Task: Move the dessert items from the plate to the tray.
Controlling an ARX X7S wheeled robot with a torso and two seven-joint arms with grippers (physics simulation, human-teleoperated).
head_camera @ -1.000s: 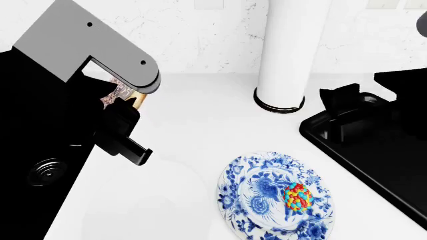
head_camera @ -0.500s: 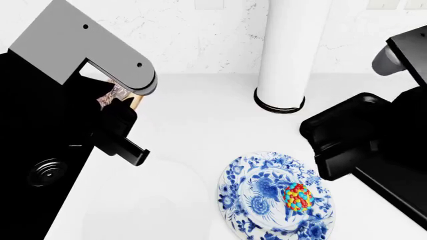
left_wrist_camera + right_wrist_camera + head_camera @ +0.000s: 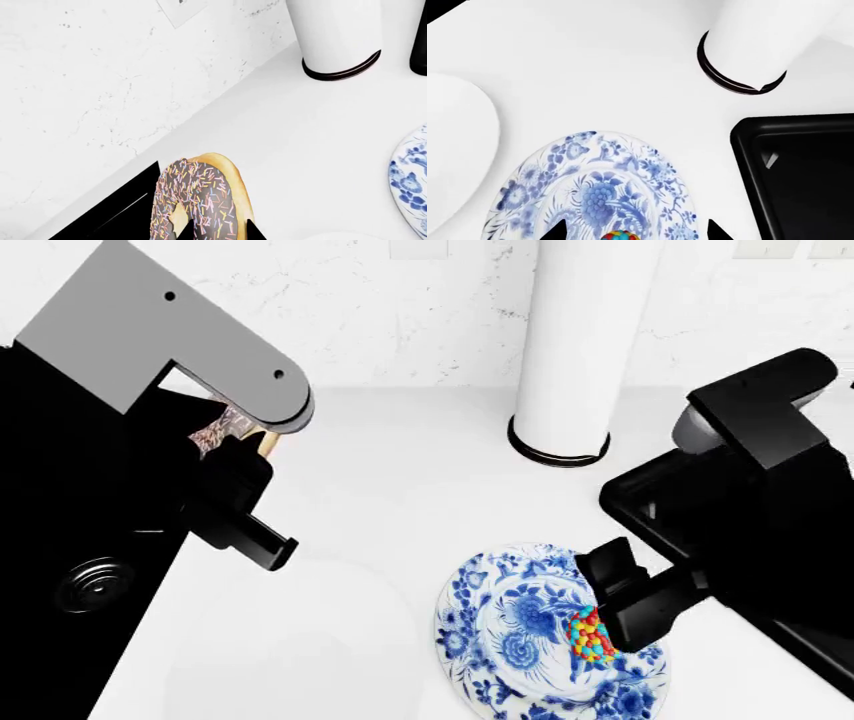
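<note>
- Since the earlier frames our right gripper (image 3: 617, 608) has swung in from the far right and come down over the blue-patterned plate (image 3: 514, 635); our left arm has barely shifted.
- At far left we see the black sink (image 3: 80, 540) with its round drain (image 3: 91, 585), set into the white tabletop (image 3: 387, 500).
- Our left gripper (image 3: 238, 502) hangs over the sink's edge with its jaws clamped on the donut (image 3: 200, 197), which is held on edge; the grey arm link (image 3: 160, 340) hides most of it from the head view.
- Beside the plate lies a plain white plate (image 3: 454, 150), hard to make out against the tabletop.
- Behind the plate stands a tall white cylinder (image 3: 577, 350) with a dark ring at its base, near the marbled wall (image 3: 87, 80).
- The blue-patterned plate carries the candy ball (image 3: 590, 632) on its right part; the right gripper's jaws stand apart on either side of it, and the gripper body covers part of the ball from the head view.
- At far right sits the tray (image 3: 800, 175), close beside the plate; our right arm (image 3: 761, 440) reaches over it and blocks much of it.
</note>
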